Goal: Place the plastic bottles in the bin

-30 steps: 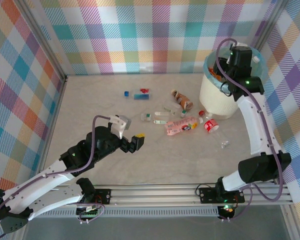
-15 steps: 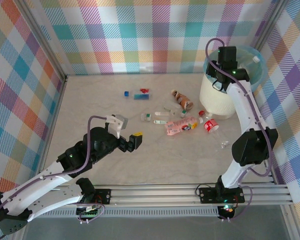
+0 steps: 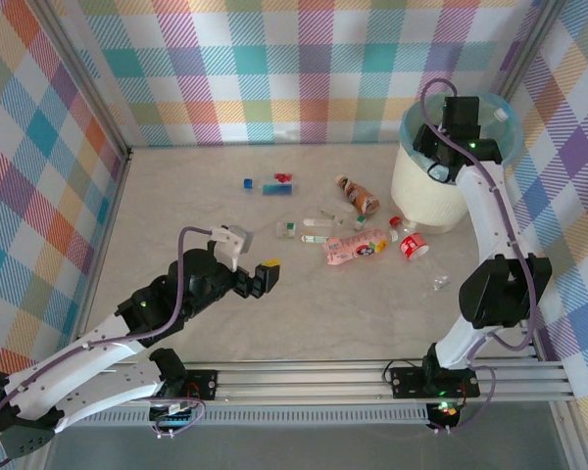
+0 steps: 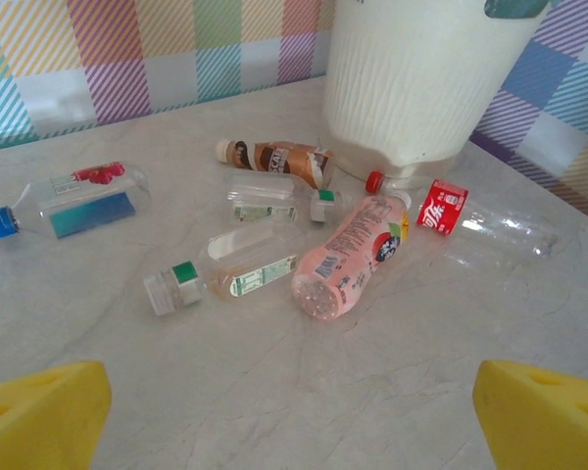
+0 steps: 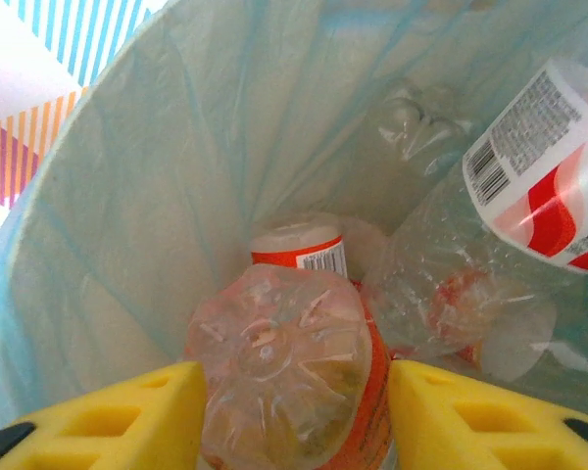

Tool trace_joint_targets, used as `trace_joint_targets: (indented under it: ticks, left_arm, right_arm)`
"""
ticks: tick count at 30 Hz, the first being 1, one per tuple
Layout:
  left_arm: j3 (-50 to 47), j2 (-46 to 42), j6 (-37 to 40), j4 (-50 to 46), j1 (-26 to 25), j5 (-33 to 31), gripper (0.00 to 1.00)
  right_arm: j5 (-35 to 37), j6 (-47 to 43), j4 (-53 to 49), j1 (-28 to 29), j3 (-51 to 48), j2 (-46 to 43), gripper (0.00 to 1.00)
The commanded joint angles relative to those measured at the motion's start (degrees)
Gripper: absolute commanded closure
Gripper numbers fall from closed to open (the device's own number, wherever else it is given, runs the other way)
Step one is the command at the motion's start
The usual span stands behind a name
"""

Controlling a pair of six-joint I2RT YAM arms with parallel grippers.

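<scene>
**Right gripper**: poised over the mouth of the large round cream-white bin, which has a teal-blue plastic bag folded over its rim and stands at the table's far right corner. In the right wrist view, the yellow fingers flank a crumpled clear bottle with an orange label. The bottle's base faces the camera and both pads touch its sides, but the gripper is releasing it just inside the liner. Deeper in the bin lie more clear bottles, among them one with a white-and-red label against the liner's right side.

**Left gripper**: released, with its yellow fingers spread wide and nothing between them. It hovers over the marbled table left of centre, facing the loose bottles and well apart from them.

**Bottles on the table**: all lie on their sides, left of the bin or in front of it.
- A pink bottle.
- Just beside it, a clear bottle with a red label, near the bin's foot.
- A brown bottle, also near the bin's foot.
- Two clear bottles with green-marked caps, near the pink one.
- A clear blue-capped bottle, farthest left and apart from the rest.
</scene>
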Motion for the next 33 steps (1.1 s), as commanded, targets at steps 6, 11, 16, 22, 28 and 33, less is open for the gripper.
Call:
trace_joint_targets:
  ticks: [6,11,16,22,28,33]
  left_arm:
    - [4.22,4.88,0.92,-5.71,-0.14,-6.61,0.04]
    - [8.20,12.19,1.10,-7.84,-0.13,-7.14,0.05]
    - [14.55,22.87,2.16,-10.02,-0.18,-3.68,0.06]
    - [26.13,39.32,6.38,-12.70,-0.51,3.12,0.12]
    - [38.88,57.51,10.66,-14.45,-1.40,4.44,0.13]
    - [51.54,72.14,13.28,-20.64,-3.21,2.31,0.14]
  right_arm:
    - [-5.39,3.08,2.22,0.98,-1.07,-11.56,0.28]
    - [-6.12,1.95,2.51,3.00,-3.56,-18.14,0.21]
    - [-8.23,2.18,3.77,6.34,-13.31,-28.50,0.21]
    - [-9.98,3.83,4.02,7.36,-29.21,-43.97,0.21]
    - [-8.51,-0.55,0.43,7.39,-35.67,-54.40,0.20]
    - [-6.10,-4.03,-0.07,7.39,-36.54,-60.23,0.19]
